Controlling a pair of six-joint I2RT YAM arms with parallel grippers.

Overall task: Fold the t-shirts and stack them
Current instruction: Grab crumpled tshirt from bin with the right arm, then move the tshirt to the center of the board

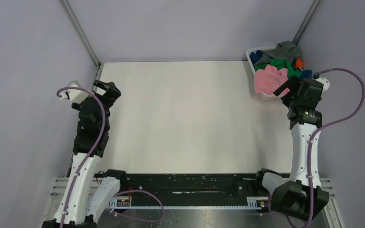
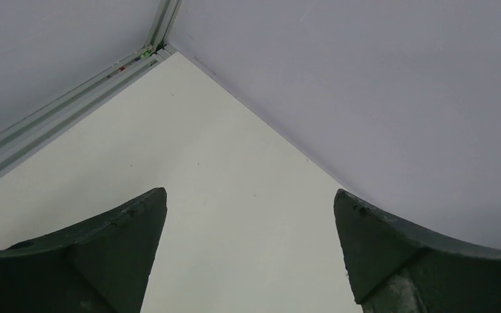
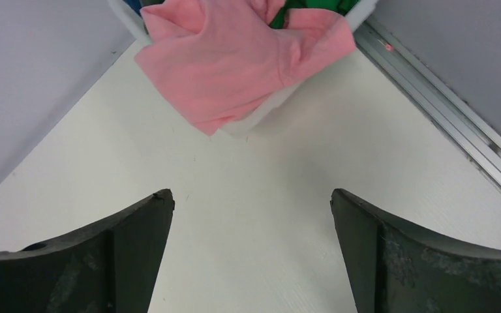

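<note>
I have the left gripper [image 2: 249, 195] hanging above bare worktop [image 2: 222, 215], its two dark fingers spread wide with only air between them. Ahead of it lies just the corner where the aluminium frame rail [image 2: 72, 98] meets the grey wall [image 2: 365, 98].

The right gripper [image 3: 251, 195] is spread apart and empty too (its black fingers fill the lower corners of my wrist view), and it hovers over pale worktop. Straight ahead of it, near but not touching, stands the white plastic basket [image 3: 267, 114], tucked into the far corner with a frame rail running past on the gripper's right.

The salmon pink t-shirt [image 3: 228, 65] spills over the basket's near rim and droops down its wall towards the gripper. I cannot tell whether its lowest fold reaches the worktop. Beyond the pink one, inside the basket, is the bright green t-shirt [image 1: 280, 64]. The blue t-shirt [image 1: 259, 58] is bunched further to the gripper's left and a scrap of the orange t-shirt [image 1: 299, 62] to its right. Furthest from the gripper, the grey t-shirt [image 1: 285, 48] is heaped over the basket's far side. All five are crumpled together in the basket.
</note>
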